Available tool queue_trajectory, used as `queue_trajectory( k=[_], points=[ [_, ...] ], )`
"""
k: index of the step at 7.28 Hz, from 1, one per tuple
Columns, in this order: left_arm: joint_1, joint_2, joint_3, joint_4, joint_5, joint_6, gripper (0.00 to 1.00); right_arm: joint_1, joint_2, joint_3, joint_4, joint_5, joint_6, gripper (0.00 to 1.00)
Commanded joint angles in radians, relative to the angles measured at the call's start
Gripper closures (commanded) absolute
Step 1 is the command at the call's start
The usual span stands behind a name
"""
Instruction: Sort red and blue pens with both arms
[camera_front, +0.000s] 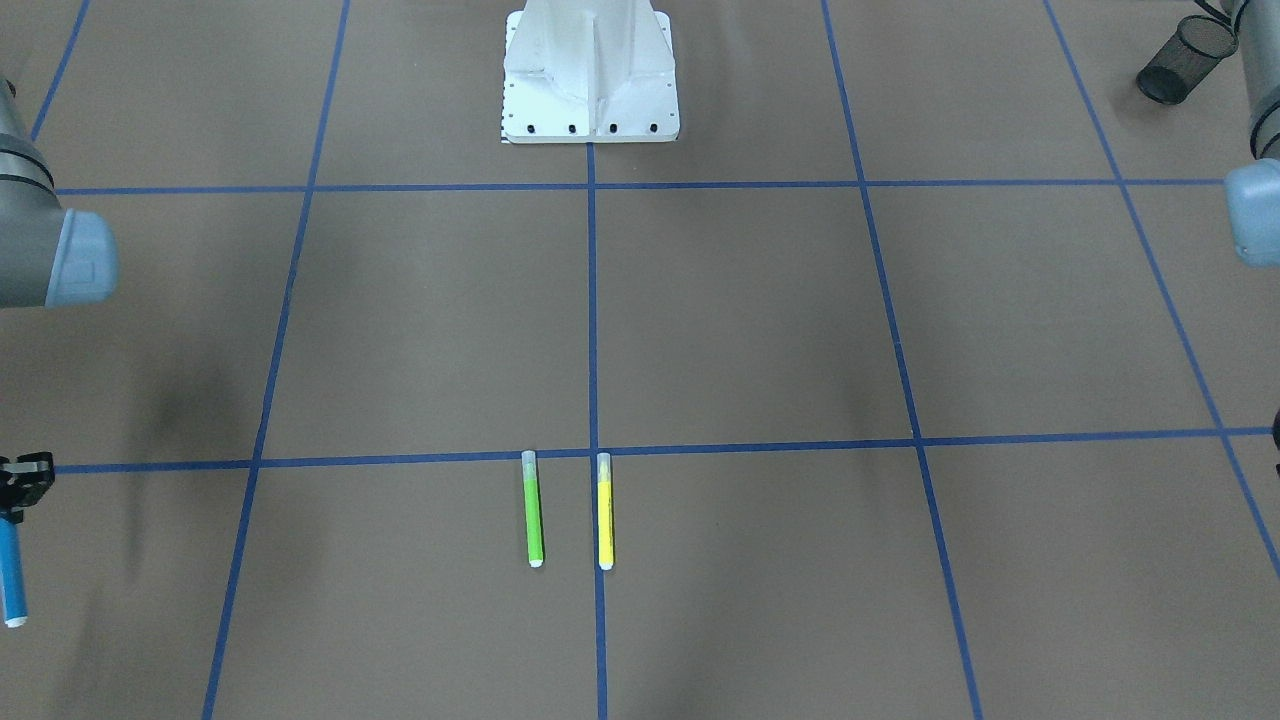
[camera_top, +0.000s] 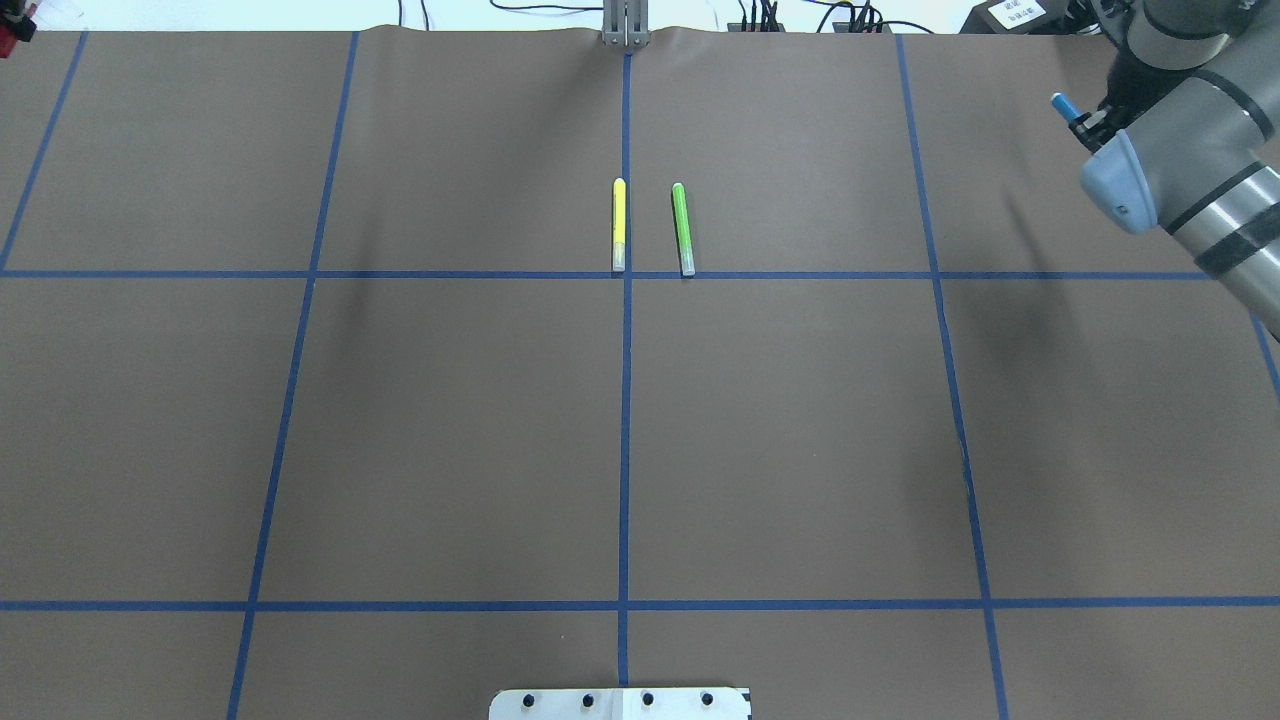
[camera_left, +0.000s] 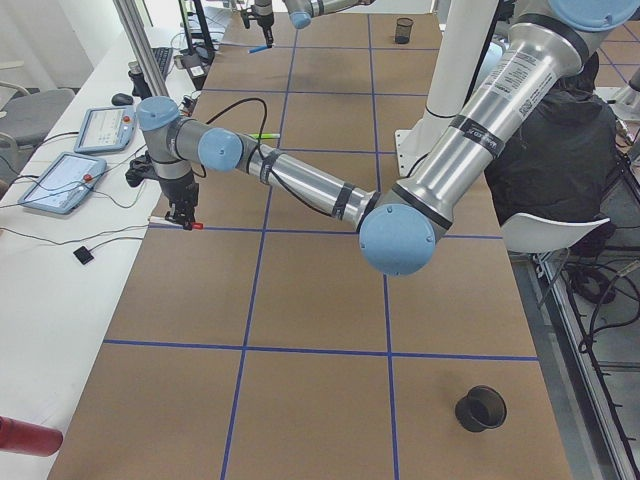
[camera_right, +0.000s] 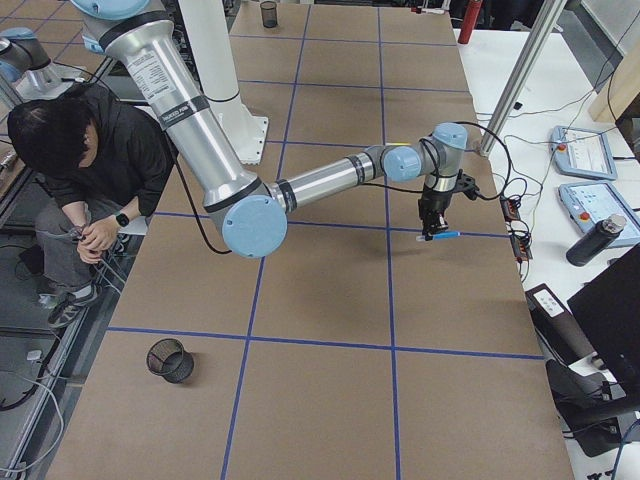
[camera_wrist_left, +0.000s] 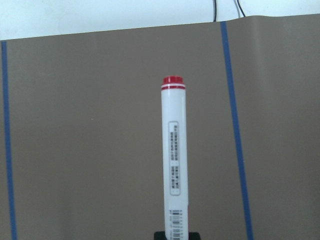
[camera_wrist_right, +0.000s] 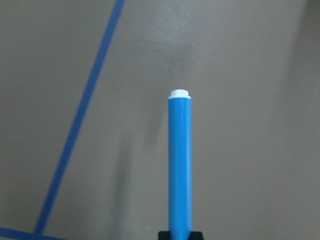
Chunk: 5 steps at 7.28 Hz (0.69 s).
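The left claw (camera_wrist_left: 176, 234) is closed on one end of the red pen (camera_wrist_left: 174, 160), and the white barrel with its red tip sticks out level in front of it. The right claw (camera_wrist_right: 181, 234) holds the blue pen (camera_wrist_right: 180, 165) in the same way, closed on one end, with the white tip free. Both pens seem to be lifted well above the table (camera_top: 450, 430), near its far edge, the red one toward the far left corner and the blue one toward the far right corner. The green marker (camera_front: 533, 510) and the yellow marker (camera_front: 604, 510) lie side by side in the middle near that same edge, well apart from both claws. I think the step now is to carry each pen to a container. One black mesh cup (camera_left: 480, 408) stands near the robot-side corner on the left, and another cup (camera_right: 168, 360) stands near the robot-side corner on the right. To do this well, each arm should stay on its own side and keep a firm grip, because the long free end can swing. Over the cup, the pen should be turned with the free end down and centred before release. The cup looks light and may tip if the rim is hit.
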Motion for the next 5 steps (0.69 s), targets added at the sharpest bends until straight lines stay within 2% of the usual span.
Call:
queue_trajectory(
  k=[1, 3, 5],
  points=[
    [-0.056, 0.047, -0.007, 0.04, 0.042, 0.148, 1.0, 0.058, -0.071, 0.042, -0.143, -0.093, -0.235, 1.0],
    [-0.071, 0.112, -0.028, 0.043, 0.044, 0.169, 1.0, 0.124, -0.17, 0.082, -0.246, -0.08, -0.299, 1.0],
    [-0.098, 0.201, -0.076, 0.127, 0.044, 0.177, 1.0, 0.176, -0.282, 0.167, -0.359, -0.044, -0.316, 1.0]
  ],
)
